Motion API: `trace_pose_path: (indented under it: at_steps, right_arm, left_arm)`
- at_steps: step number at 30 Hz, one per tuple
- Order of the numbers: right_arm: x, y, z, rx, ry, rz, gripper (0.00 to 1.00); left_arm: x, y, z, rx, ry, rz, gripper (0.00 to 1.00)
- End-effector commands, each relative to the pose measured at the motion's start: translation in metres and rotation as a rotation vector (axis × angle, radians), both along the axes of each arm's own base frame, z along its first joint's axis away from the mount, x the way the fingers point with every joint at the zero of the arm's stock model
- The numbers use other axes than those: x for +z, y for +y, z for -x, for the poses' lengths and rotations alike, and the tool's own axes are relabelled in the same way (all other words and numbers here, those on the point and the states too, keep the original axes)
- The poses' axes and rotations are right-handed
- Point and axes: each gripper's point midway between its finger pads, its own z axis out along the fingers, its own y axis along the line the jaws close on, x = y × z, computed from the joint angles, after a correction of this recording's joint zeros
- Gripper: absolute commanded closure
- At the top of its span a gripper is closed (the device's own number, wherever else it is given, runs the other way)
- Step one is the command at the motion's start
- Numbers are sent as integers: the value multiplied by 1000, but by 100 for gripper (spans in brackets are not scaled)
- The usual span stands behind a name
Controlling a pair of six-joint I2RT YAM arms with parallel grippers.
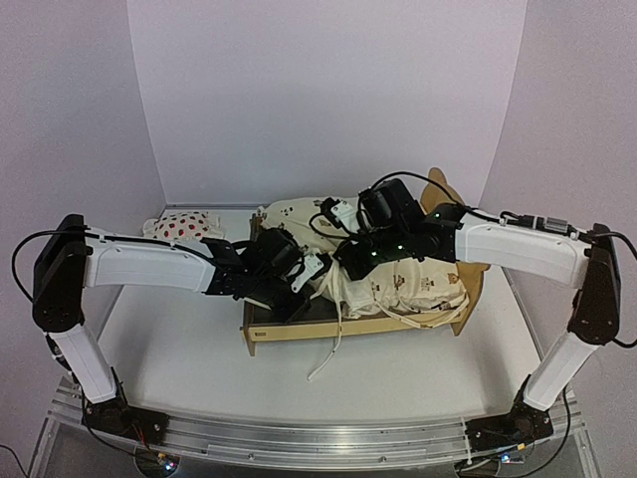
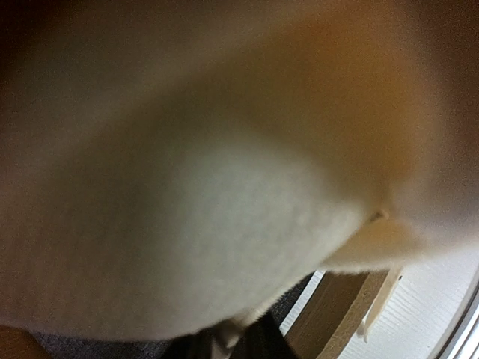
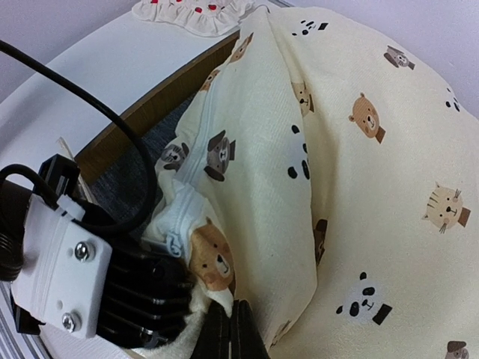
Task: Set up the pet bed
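Pet bed point(image 1: 289, 335) sits in the middle of the table point(image 1: 159, 349), a bit toward the right edge, when seen from above. A cream cover point(image 1: 408, 284) with little animals on it lies bunched up inside, mostly at the right end. A strawberry pillow point(image 1: 184, 226) waits near the far left corner. Both arms reach into the bed. The left gripper point(image 1: 299, 284) is at the bed's near left corner, and the right gripper point(image 1: 338, 269) is just beside it.

The left wrist view is almost all blurry cream cloth, with a bit of wood rail point(image 2: 337, 314) and grey floor point(image 2: 82, 348) below it. The left fingers are almost closed.

In the right wrist view the right fingers point(image 3: 218, 335) are pressed tight together at the cover's edge, near its zipper point(image 3: 174, 243). I cannot tell if any cloth is caught between them.

I think the step is spreading the cover over the bed. Next, the cloth needs a gentle pull toward the left end. That would hide the grey floor without sliding the light frame.

No words can be read. The tiny brown marks on the cover are too small.
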Motion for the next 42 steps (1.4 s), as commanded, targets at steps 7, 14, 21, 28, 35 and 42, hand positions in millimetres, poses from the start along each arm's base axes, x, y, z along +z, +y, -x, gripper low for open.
trace_pose_path:
  at_steps: [7, 14, 21, 28, 35, 42]
  right_arm:
    - [34, -7, 1, -14, -51, -34, 100]
    - [35, -5, 1, -12, -43, -46, 100]
    - [31, -3, 1, -14, -31, -45, 100]
    - [28, -2, 1, -15, -22, -44, 100]
    - [26, -1, -1, -18, -19, -41, 100]
    - [20, 0, -1, -19, -9, -34, 100]
  left_arm:
    - [42, -7, 4, 54, 47, 100, 100]
    - [97, -22, 23, 24, 83, 263, 100]
    - [113, -31, 26, 51, 136, 345, 100]
    - [115, -33, 25, 84, 159, 375, 100]
    - [126, -41, 29, 101, 194, 428, 100]
    - [117, -33, 22, 180, 191, 419, 100]
